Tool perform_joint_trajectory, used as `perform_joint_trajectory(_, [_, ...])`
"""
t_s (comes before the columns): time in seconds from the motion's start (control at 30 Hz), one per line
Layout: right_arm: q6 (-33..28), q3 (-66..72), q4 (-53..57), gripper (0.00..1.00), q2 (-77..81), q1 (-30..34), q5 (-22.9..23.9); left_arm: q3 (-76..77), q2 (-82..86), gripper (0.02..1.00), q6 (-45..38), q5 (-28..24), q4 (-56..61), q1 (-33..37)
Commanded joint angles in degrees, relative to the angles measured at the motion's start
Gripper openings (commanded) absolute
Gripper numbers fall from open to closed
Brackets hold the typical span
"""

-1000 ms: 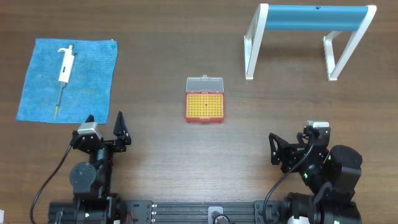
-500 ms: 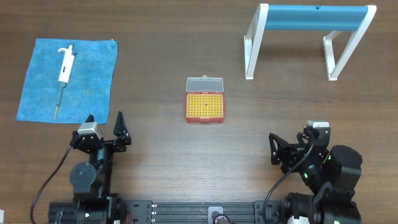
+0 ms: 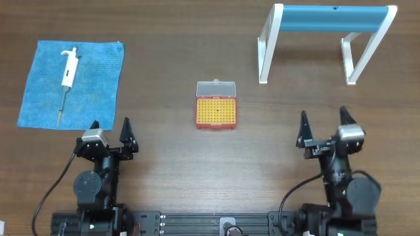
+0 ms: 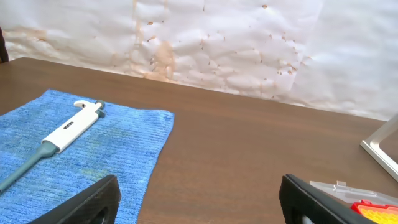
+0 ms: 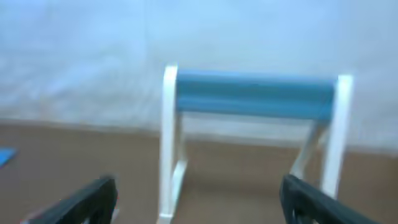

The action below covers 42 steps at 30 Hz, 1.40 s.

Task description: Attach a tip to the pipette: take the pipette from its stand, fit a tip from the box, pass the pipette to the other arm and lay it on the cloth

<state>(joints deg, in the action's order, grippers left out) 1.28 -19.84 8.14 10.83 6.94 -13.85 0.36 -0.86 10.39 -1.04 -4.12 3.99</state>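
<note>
Left gripper (image 3: pixel 110 124) & right gripper (image 3: pixel 323 115) both released, empty; pipette (image 3: pixel 68 71) w/ tip (image 3: pixel 60 117) lies on cloth (image 3: pixel 98 78), far-left table (image 3: pixel 164 164); poss. risk: left arm snags near cloth edge, rolls pipette off.

Left arm (image 3: pixel 98 177) was folded up close over its base. Left gripper (image 3: pixel 110 128) pointed forward, away from the base, with fingers (image 4: pixel 87 202) spread wide and nothing between them. Right arm (image 3: pixel 341 174) was in the same tucked pose on its own side. Right gripper (image 3: pixel 323 124) faced straight forward, fingers (image 5: pixel 81 202) wide apart, empty. The two grippers were well apart.
</note>
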Motion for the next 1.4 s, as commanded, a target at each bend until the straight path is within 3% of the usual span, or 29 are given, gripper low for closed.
perform_joint_trajectory(0.03, [-6.3, 14.5, -13.6, 0.849, -6.4, -1.3, 8.9, 0.0, 0.5, 0.825, -0.1, 0.8, -0.5, 0.1])
perform_joint_trajectory(0.17, [-6.3, 19.3, -13.6, 0.851, -9.1, -2.1, 7.6, 0.0, 0.5, 0.825, -0.1, 0.8, -0.5, 0.1])
perform_joint_trajectory(0.33, [-6.3, 19.6, -4.5, 0.849, -10.1, -3.0, 7.7, 0.0, 0.5, 0.825, -0.1, 0.8, -0.5, 0.1])
perform_joint_trajectory(1.4, [-6.3, 19.6, -4.5, 0.849, -10.0, -3.0, 7.9, 0.0, 0.5, 0.825, -0.1, 0.8, -0.5, 0.1])
